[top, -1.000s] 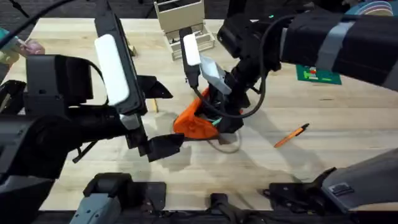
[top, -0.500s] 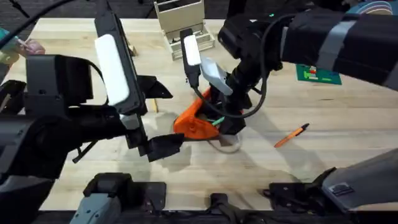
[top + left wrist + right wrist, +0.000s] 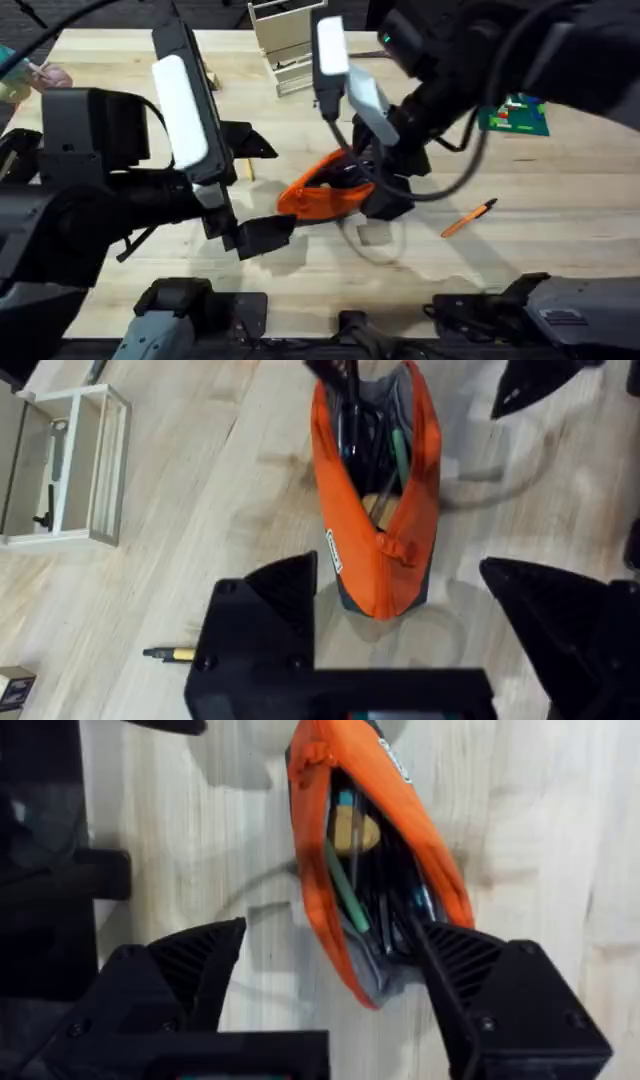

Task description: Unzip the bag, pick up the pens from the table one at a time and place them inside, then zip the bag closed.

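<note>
The orange bag (image 3: 312,198) lies on the table (image 3: 520,260) with its zip open, and several pens and a green stick show inside it (image 3: 345,850). My left gripper (image 3: 262,190) is open, its black fingers (image 3: 275,595) standing either side of one end of the bag (image 3: 375,550). My right gripper (image 3: 366,188) is open too, its fingers (image 3: 480,980) straddling the opposite end. An orange pen (image 3: 468,218) lies on the wood to the right. A yellowish pen (image 3: 172,654) lies beside the left gripper.
A pale wooden box (image 3: 290,40) stands at the back centre. A green card (image 3: 512,115) lies at the right. The shadow of a cable loop (image 3: 372,238) falls on the wood just in front of the bag. Bare wood lies around the orange pen.
The right arm has swung right and lifted out of the bag. The bag has tipped lower and stretched out toward the right, its mouth now gaping.
</note>
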`<state>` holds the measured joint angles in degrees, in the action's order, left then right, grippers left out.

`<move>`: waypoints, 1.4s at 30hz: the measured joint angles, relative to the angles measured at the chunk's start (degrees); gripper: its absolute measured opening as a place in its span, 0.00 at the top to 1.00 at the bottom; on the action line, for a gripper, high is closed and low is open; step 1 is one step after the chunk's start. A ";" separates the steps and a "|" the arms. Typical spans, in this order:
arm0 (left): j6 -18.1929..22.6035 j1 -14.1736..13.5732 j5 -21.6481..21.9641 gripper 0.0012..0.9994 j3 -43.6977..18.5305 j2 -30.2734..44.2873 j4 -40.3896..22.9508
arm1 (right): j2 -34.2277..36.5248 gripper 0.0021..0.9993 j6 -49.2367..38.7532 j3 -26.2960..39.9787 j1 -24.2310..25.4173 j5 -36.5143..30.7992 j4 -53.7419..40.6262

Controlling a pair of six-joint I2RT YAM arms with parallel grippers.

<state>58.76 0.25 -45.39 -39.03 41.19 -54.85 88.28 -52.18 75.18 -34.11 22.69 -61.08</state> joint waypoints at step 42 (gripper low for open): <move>0.00 0.00 0.02 0.01 0.00 0.00 0.09 | -21.89 0.00 43.98 0.09 26.59 -16.86 -5.60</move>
<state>58.76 0.25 -45.37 -39.03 41.19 -54.76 66.39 -8.20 75.26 -7.52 5.84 -66.68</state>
